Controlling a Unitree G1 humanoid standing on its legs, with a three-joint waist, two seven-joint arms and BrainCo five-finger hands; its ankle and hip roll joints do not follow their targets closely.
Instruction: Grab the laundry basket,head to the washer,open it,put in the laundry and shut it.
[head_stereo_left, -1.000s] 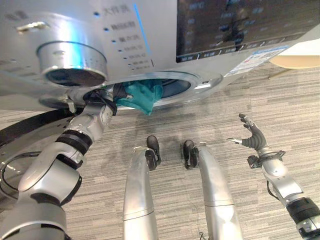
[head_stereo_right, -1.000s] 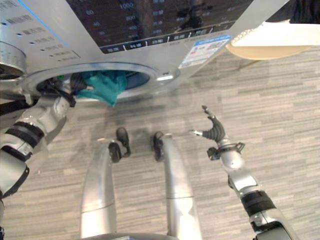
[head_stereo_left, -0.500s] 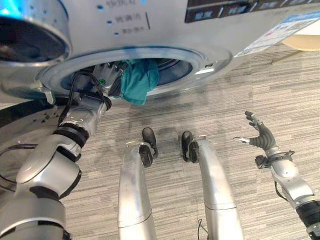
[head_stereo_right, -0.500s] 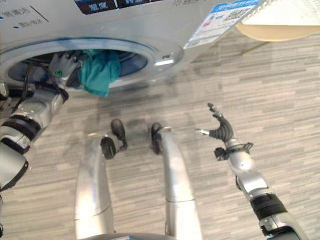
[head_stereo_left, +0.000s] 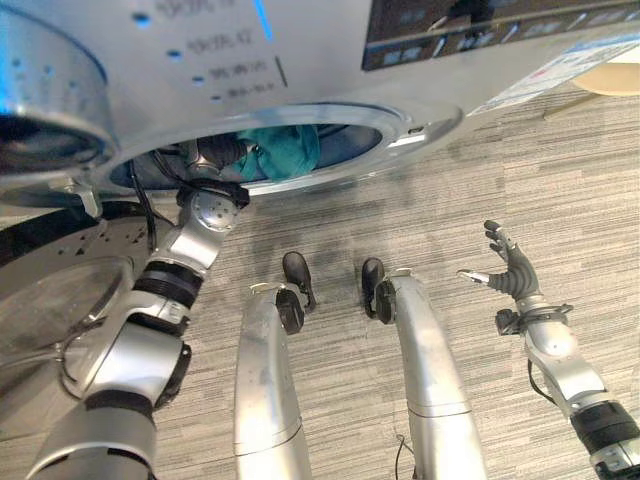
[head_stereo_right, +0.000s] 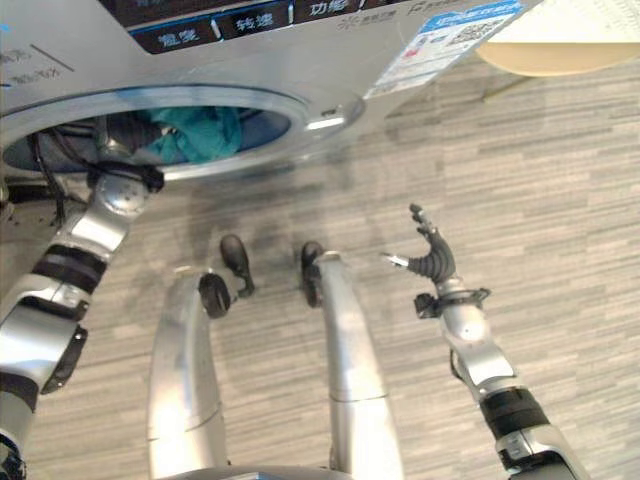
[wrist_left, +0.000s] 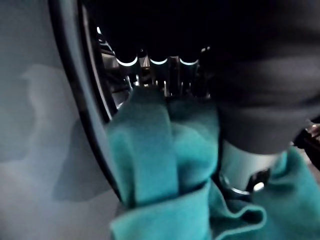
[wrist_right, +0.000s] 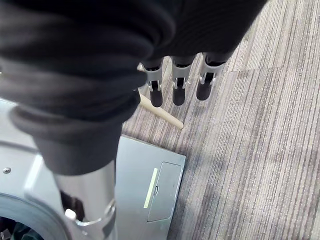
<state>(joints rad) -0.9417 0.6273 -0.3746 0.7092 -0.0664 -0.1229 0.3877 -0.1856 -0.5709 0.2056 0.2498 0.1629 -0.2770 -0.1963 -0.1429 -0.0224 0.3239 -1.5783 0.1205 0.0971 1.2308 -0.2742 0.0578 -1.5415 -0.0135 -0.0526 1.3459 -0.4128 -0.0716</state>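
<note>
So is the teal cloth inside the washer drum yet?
Mostly in: the teal cloth lies within the washer opening, the left hand beside it.

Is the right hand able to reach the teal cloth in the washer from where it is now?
Probably not. The right hand hangs open above the carpet, well apart from the washer's opening. The teal cloth lies inside, at the left hand, whose arm occupies that side.

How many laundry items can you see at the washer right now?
1: a teal cloth in the washer opening, beside the left hand. More may lie hidden deeper in the drum. The right hand hangs open, apart.
</note>
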